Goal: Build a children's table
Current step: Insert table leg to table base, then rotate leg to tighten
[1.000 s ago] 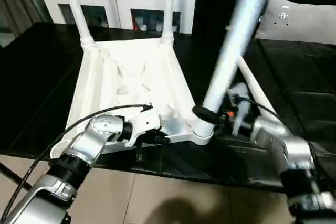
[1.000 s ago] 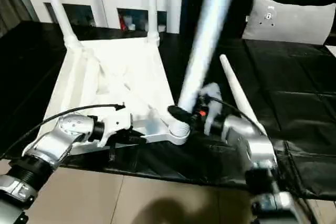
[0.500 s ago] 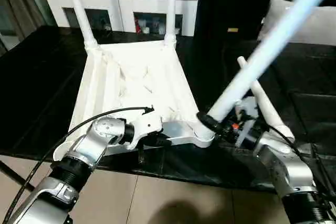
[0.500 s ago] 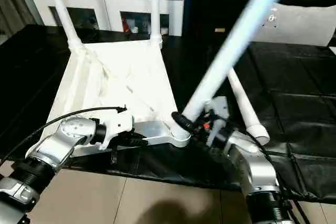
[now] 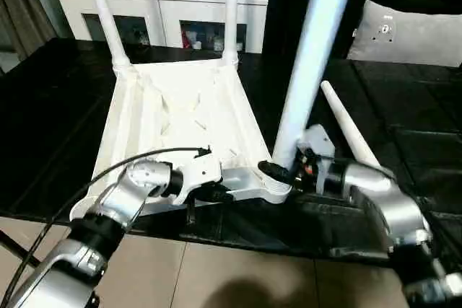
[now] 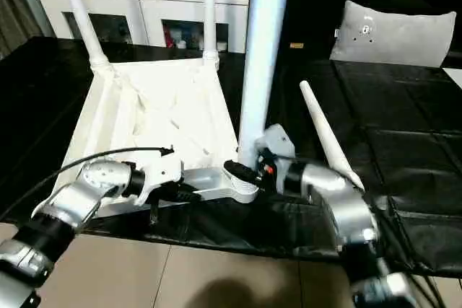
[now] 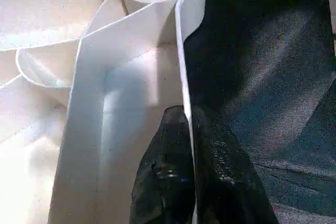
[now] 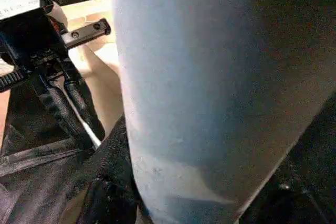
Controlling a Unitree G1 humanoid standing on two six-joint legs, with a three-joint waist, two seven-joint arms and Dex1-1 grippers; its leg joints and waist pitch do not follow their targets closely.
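White plastic tabletop [image 5: 180, 117] lies upside down on black sheet [image 5: 404, 142], ribbed underside up, 2 tapered tube legs [image 5: 105, 12] upright in far sockets. Left gripper [image 7: 190, 171] pinches thin near rim, fingers closed on it. Right gripper [image 5: 283, 172] clamps 3rd leg [image 5: 312, 48] at its base, approx upright over near-right socket (threaded, round). 4th leg [image 5: 348, 129] lies loose beside.
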